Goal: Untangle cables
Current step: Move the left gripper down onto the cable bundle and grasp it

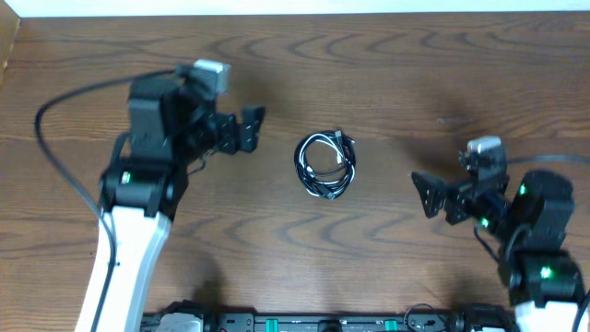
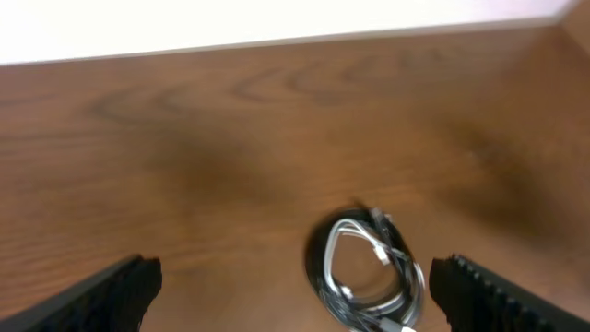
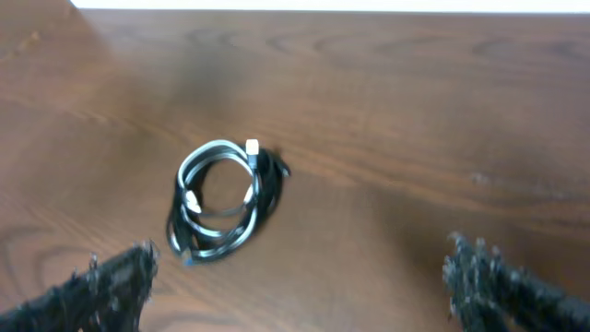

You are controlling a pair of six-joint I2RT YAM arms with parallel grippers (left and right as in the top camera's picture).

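Cables (image 1: 325, 165) coiled on table (image 1: 387, 74), btwn left pincer (image 1: 251, 129) & right pincer (image 1: 426, 195), both released.

No readable text in any view.
The brown wood-grain table (image 1: 387, 74) and the coiled bundle of thin black and white cables (image 1: 325, 166) carry no legible markings; the dark strip of equipment (image 1: 304, 323) at the near edge is too small to read.

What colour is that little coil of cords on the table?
The coiled bundle of thin cables is one white cord among black ones, clearest in the right wrist view.
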